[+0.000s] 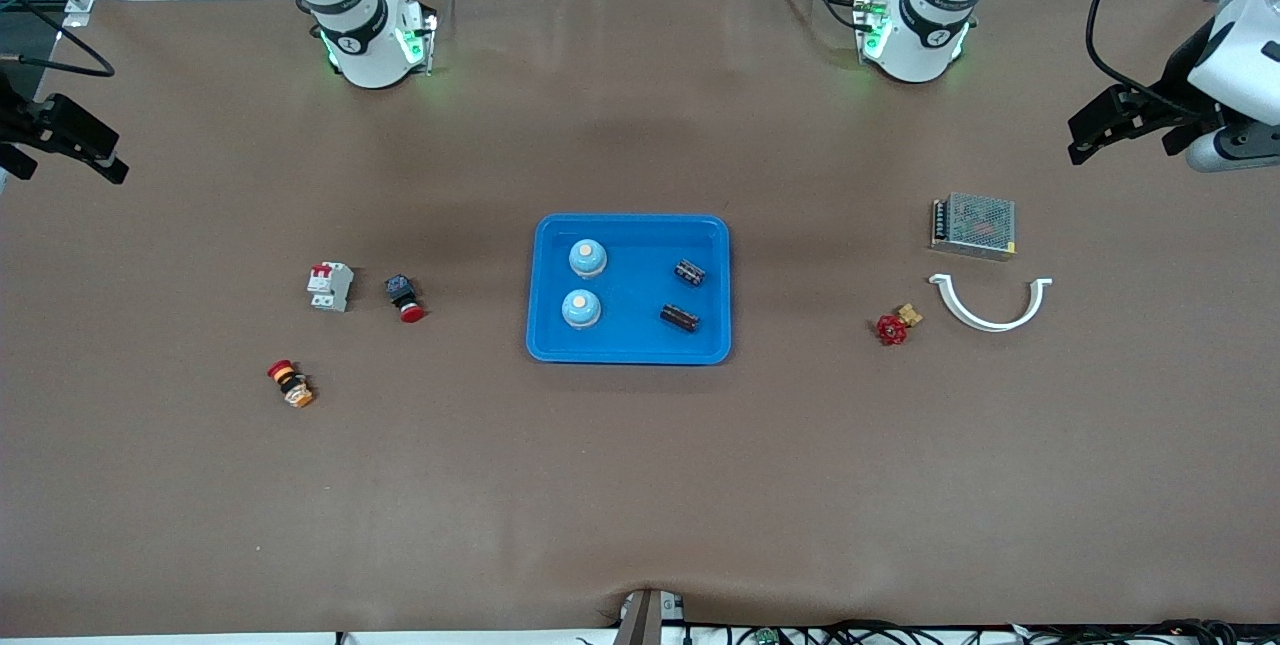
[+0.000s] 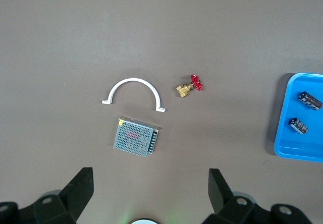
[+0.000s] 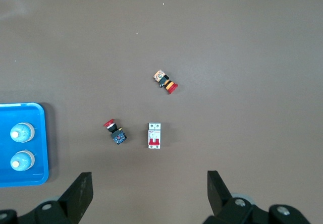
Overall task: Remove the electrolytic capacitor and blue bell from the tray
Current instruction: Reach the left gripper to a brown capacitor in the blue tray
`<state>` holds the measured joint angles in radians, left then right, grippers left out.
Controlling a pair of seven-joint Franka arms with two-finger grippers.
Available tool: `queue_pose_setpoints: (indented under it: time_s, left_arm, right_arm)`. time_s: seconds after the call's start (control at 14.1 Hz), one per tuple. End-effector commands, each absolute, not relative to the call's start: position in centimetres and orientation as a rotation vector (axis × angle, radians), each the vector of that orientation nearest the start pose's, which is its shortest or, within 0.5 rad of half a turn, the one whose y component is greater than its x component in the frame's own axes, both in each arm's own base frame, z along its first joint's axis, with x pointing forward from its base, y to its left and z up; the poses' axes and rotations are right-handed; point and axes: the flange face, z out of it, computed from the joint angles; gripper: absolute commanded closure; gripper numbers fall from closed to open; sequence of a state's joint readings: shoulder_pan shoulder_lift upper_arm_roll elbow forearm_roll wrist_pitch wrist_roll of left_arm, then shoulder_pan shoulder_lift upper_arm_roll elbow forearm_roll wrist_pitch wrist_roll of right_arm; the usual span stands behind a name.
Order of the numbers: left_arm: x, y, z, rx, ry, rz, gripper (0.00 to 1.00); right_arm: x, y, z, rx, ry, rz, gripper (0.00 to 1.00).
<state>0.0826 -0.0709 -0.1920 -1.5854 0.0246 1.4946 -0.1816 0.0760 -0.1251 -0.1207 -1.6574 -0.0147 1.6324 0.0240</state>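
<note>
Capacitors lengthwise across tray

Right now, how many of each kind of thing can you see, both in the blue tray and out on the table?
Bells in the blue tray: 2
Capacitors in the tray: 2
Red push buttons: 2
Circuit breaker: 1
Red-handled valve: 1
White curved clamp: 1
Metal power supply box: 1
Tray: 1
Total: 11
</note>
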Motion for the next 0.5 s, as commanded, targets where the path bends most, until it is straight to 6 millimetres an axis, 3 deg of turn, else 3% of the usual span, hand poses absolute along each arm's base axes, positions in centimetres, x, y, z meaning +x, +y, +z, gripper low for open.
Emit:
queue_pose_setpoints:
  time_s: [0.0,0.21,0.42]
  left_arm:
    - [52.0,-5.8,65.4,-3.090,-0.104,0.001,0.00]
    - [52.3,-5.7,65.6,-3.084,-0.100,-0.010,0.00]
    - [53.0,-5.7,64.5,-3.087,-0.090,0.030,0.00]
  right_arm:
    - [52.4,-3.0,66.1,-3.129,0.098,-0.160,0.00]
    - [52.4,-3.0,66.1,-3.129,0.098,-0.160,0.00]
    - [52.4,-3.0,66.2,-3.129,0.098,-0.165,0.00]
